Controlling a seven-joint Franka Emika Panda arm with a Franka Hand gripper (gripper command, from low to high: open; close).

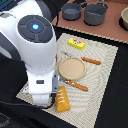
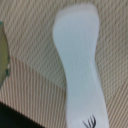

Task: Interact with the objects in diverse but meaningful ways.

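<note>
A white fish (image 2: 80,65) fills the wrist view, lying long and flat on the striped mat, with a small black mark (image 2: 90,121) at one end. No fingers show in that view. In the exterior view the arm's white hand (image 1: 41,84) hangs low over the mat's near-left corner and hides the fish. An orange-brown bread loaf (image 1: 62,99) lies just to the exterior view's right of the hand. A yellow packet with a red label (image 1: 76,44) lies at the mat's far side.
A round tan plate (image 1: 71,68) sits mid-mat (image 1: 102,75), with wooden-handled cutlery behind it (image 1: 91,61) and in front of it (image 1: 75,85). Two grey pots (image 1: 71,12) (image 1: 95,14) stand at the back, a bowl (image 1: 125,19) at the far right edge.
</note>
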